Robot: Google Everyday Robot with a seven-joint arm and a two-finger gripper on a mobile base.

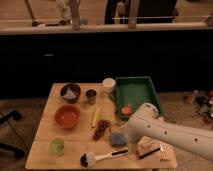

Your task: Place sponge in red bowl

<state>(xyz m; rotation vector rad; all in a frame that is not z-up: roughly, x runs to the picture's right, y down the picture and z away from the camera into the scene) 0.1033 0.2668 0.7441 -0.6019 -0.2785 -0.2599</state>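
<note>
Flat blue-grey rectangular sponge (118, 139) lies lower-centre on wooden table (75, 152), just left of the white hand (128, 133); hand opening: cannot tell.

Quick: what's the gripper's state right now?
Gripper: low over the table at the right edge of the sponge, mostly hidden by the arm; whether it is open, closed or holding anything cannot be told.

White arm (167, 134), dark dots; claw hidden behind

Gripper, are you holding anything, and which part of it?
Cannot tell. The gripper sits low beside the sponge, mostly hidden behind the white arm, so whether it has hold of anything does not show.
</note>
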